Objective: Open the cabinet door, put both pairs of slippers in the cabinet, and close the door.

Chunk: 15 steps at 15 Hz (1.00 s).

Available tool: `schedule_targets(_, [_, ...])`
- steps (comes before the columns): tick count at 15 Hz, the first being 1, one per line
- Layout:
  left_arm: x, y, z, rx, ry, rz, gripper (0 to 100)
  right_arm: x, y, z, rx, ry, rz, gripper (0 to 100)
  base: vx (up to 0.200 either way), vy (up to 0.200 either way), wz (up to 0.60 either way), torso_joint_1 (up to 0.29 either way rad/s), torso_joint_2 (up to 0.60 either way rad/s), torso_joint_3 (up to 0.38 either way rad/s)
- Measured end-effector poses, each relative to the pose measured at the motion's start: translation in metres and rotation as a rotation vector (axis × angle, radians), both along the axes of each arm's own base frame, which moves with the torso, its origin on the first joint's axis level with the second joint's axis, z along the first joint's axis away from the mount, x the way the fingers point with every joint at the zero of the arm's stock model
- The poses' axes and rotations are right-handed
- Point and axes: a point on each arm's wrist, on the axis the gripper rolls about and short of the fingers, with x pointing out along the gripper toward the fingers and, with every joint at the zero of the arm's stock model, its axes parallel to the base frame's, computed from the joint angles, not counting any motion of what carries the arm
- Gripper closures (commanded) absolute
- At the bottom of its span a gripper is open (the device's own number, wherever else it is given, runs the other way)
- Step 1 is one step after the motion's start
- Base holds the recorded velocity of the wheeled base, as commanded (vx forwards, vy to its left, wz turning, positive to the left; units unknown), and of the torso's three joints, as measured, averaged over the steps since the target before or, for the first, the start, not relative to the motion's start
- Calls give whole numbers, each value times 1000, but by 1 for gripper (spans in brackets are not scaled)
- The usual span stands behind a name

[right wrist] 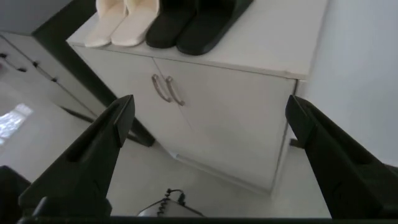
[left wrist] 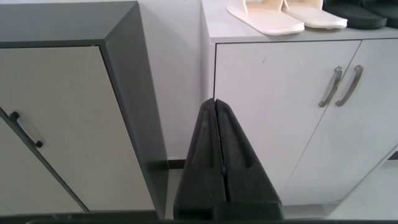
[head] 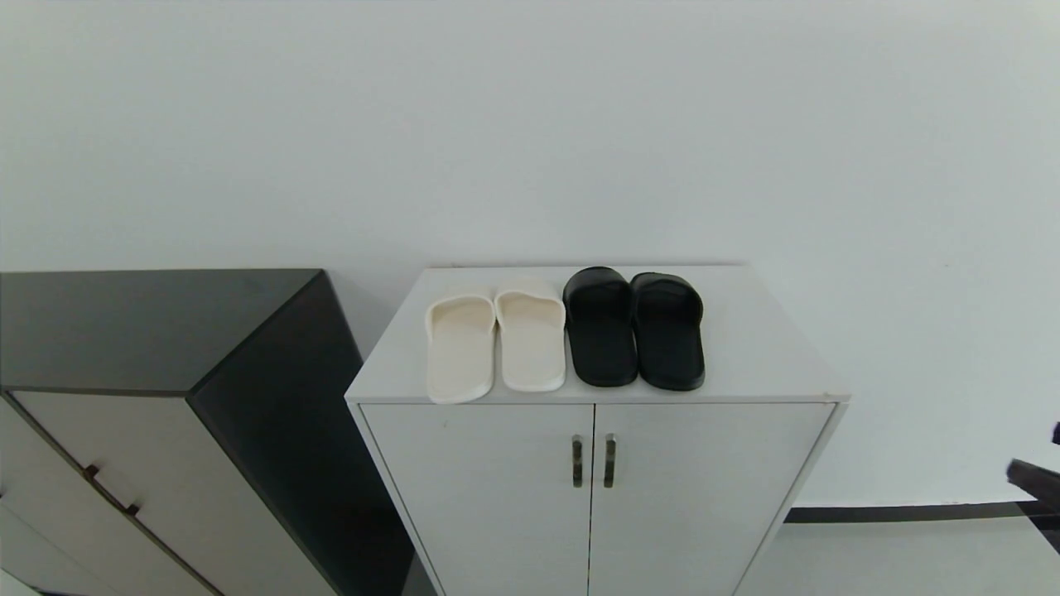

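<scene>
A white two-door cabinet (head: 596, 497) stands against the wall with both doors shut and two metal handles (head: 593, 460) at the centre seam. On its top lie a cream pair of slippers (head: 494, 343) and, to the right, a black pair of slippers (head: 634, 328). My left gripper (left wrist: 217, 109) is shut with nothing in it, low and to the left of the cabinet (left wrist: 292, 118). My right gripper (right wrist: 211, 115) is wide open, held off the cabinet's right front corner, with the handles (right wrist: 168, 90) and both pairs (right wrist: 168, 18) in its view.
A dark cabinet (head: 166, 414) with pale door fronts stands close on the left, leaving a narrow gap. Bare white wall rises behind. Open floor lies in front and to the right of the white cabinet. A dark part of my right arm (head: 1035, 480) shows at the right edge.
</scene>
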Motion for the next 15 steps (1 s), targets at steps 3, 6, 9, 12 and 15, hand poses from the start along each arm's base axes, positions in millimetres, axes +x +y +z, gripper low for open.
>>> schedule_targets(3, [0,0,0,0,0,0,100,29,32,15,16,40,9,0,0,0,0,0,0,0])
schedule_targets(6, [0,0,0,1,0,0,100,55,73,21,-11,25,-30,0,0,0,0,0,0,0])
schedule_targets(9, [0,0,0,0,0,0,100,81,117,22,-57,22,-74,0,0,0,0,0,0,0])
schedule_targets(12, [0,0,0,0,0,0,100,106,156,22,-74,22,-120,0,0,0,0,0,0,0])
schedule_targets(15, [0,0,0,-1,0,0,100,133,189,24,-71,6,-169,0,0,0,0,0,0,0])
